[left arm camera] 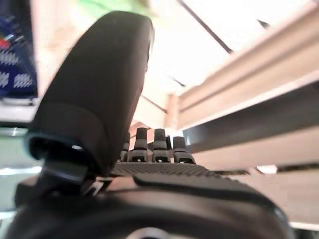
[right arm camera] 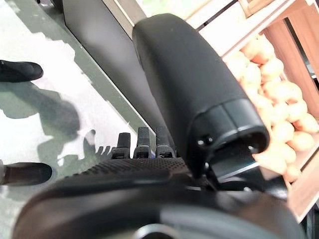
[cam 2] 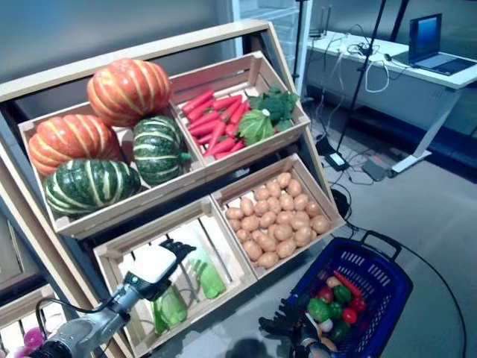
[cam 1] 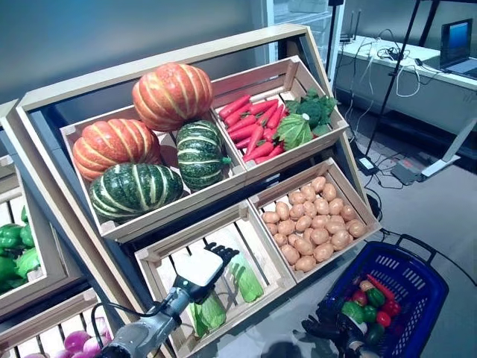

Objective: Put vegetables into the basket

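Right up front, the robot's right hand (cam 1: 333, 328) hangs low by the near rim of the blue basket (cam 1: 417, 298), fingers straight and spread, holding nothing; basket sits on the floor w/ a mix of red and green veg (cam 1: 370, 302) already inside. Left hand (cam 1: 201, 272) reaches into the lower-left crate (cam 1: 153, 257) of the wooden rack, fingers out straight, palm over the pale green cabbages (cam 1: 246, 282) lying there; can't tell if it touches them, nothing gripped. Next crate to the right is full of potatoes (cam 1: 313, 224). Upper shelf, further back: orange and green striped pumpkins (cam 1: 149, 149) piled in the left crate, red carrots (cam 1: 253, 123) beside leafy greens (cam 1: 302, 119) in the right one. Way back, a white desk (cam 1: 410, 82) w/ a laptop (cam 1: 456, 45).
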Robot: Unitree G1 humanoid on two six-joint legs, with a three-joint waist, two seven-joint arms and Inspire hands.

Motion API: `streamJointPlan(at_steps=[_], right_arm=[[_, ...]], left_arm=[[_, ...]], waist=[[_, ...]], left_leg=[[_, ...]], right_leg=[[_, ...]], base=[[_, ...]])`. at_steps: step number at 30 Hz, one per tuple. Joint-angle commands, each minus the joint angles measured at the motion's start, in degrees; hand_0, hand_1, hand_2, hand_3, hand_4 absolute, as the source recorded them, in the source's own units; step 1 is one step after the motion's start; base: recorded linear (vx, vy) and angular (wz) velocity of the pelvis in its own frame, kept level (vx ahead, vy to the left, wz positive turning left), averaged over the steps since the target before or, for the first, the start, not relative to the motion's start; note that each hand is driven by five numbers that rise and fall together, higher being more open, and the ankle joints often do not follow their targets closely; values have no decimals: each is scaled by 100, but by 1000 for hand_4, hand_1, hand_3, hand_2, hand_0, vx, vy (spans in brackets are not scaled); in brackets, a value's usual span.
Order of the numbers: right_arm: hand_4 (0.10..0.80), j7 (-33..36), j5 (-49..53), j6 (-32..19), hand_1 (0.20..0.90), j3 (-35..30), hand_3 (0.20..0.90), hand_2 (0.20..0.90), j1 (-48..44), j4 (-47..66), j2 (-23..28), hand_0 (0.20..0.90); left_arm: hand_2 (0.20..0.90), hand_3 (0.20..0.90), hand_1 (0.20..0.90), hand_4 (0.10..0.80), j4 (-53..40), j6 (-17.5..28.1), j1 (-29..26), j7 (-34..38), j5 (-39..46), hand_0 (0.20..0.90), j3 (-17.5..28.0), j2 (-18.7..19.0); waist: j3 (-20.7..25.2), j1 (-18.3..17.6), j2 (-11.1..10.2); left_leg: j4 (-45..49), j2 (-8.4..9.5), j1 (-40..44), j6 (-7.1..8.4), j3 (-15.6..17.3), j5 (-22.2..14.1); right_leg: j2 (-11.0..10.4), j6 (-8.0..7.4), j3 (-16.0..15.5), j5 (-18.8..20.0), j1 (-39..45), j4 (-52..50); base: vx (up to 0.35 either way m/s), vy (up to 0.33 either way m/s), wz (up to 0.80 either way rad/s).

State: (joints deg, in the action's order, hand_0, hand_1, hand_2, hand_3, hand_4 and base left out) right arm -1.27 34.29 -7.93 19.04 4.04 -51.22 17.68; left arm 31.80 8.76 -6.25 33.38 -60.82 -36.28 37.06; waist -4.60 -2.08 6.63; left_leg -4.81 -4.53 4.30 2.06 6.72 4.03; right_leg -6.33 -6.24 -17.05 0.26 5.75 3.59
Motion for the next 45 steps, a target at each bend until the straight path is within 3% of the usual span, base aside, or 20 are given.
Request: streamJointPlan(at_steps=[1,7,10,14,22,35,39,45], right_arm=[[800,-307,301,-340,900,105,900,900,-935,769,270,900],[800,-256,644,-409,900,254,900,900,-1407,1238,540,900],[800,-297,849,-371,900,192,900,900,-1986,1327,906,900],[800,-293,983,-289,900,116,900,900,-2265,1282,1101,900],[800,-252,1094,-183,900,76,900,900,-2811,1321,1352,900],[800,-123,1314,-172,900,-13,900,900,-3193,1407,1490,900],[800,-71,1488,-139,900,-85,900,900,-3314,1451,1517,900],[800,3,1699,-243,900,-174,900,900,-3445,1648,1668,900]], left_arm=[[900,900,900,800,218,-890,-1715,670,-199,900,-204,369],[900,900,900,800,432,-1162,-2445,648,-215,900,-496,902],[900,900,900,800,655,-1172,-3154,656,-307,900,-806,1226],[900,900,900,800,792,-1160,-3554,675,-387,900,-958,1325],[900,900,900,800,1056,-1140,-4252,455,-457,900,-1198,1490],[900,900,900,800,1167,-1272,-5078,32,-777,900,-1424,1775],[900,900,900,800,1260,-1158,-5241,-404,-847,900,-1508,1778],[900,900,900,800,1407,-1412,-5379,-855,-716,900,-1554,1941]], waist=[[-912,-104,-250],[-1379,-167,-464],[-1595,-234,-525],[-1656,-271,-524],[-1798,-349,-472],[-1872,-370,-539],[-1899,-359,-553],[-1932,-313,-589]], left_leg=[[1872,155,-688,-240,314,-1206],[3343,-103,-1726,-275,454,-1827],[4552,-197,-2716,-301,442,-2322],[5359,-303,-3291,-307,405,-2678],[6726,-453,-4441,-323,220,-3167],[8040,-581,-5933,-286,-50,-3457],[8336,-567,-6380,-263,-115,-3477],[8839,-634,-7199,-294,-281,-3499]], right_leg=[[-433,478,358,-965,-1070,-2168],[-730,570,576,-1462,-2134,-3640],[-900,640,829,-1880,-3159,-4939],[-1015,696,963,-2163,-3740,-5712],[-978,790,1374,-2572,-4957,-6964],[-844,756,1410,-2814,-6295,-8034],[-821,713,1376,-2820,-6699,-8296],[-759,660,1389,-2747,-7477,-8670]], base=[[-304,68,-5],[-241,-21,-7],[-253,-19,13],[-97,-14,3],[-70,-9,-4],[-51,-1,-3],[-26,11,-2],[-23,21,-7]])
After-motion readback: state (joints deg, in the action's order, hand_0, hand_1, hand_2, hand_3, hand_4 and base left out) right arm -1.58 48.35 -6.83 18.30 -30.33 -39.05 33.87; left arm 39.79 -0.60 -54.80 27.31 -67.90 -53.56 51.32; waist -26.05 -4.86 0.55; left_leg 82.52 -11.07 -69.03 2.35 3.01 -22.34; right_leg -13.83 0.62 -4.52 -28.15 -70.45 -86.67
